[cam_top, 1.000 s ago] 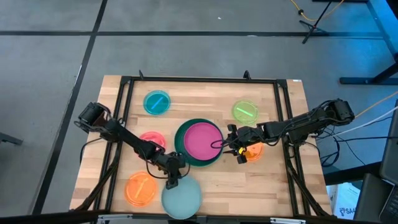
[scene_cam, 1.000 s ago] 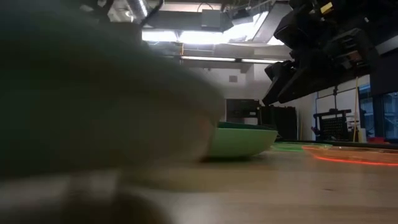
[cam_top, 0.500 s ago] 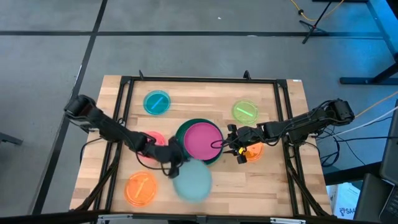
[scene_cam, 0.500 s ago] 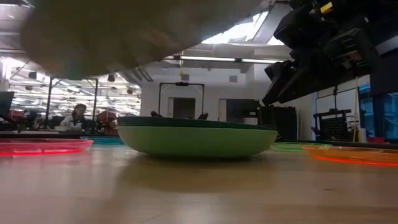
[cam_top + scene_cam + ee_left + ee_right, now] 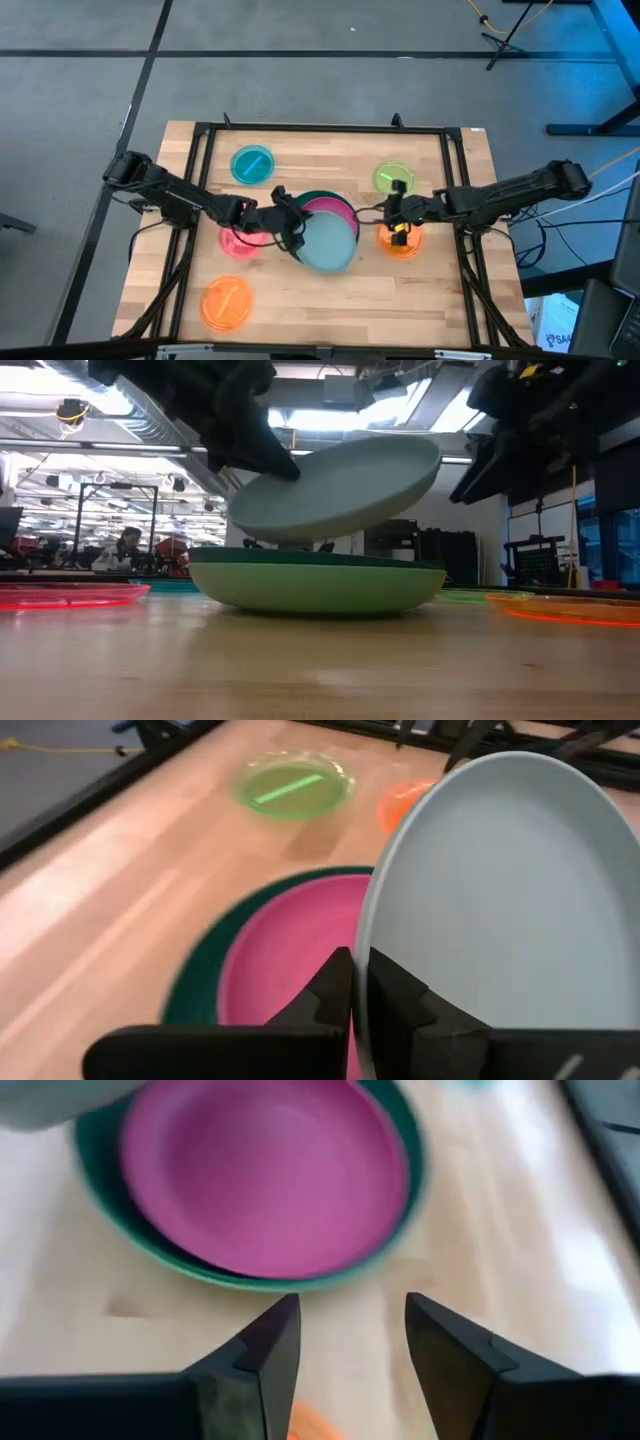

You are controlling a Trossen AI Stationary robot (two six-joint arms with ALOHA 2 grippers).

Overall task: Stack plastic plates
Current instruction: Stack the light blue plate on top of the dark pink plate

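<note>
Left arm is carrying the pale blue plate over the stack.

The left gripper is pinching the pale blue plate, tilted above the magenta plate; it is needing levelling and centring before release. The right gripper is hovering open beside the dark green plate.

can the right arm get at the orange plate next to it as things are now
Probably yes. The right gripper hangs open right over the orange plate, nothing lies between them, and the left gripper with the pale blue plate is off to the side.
</note>
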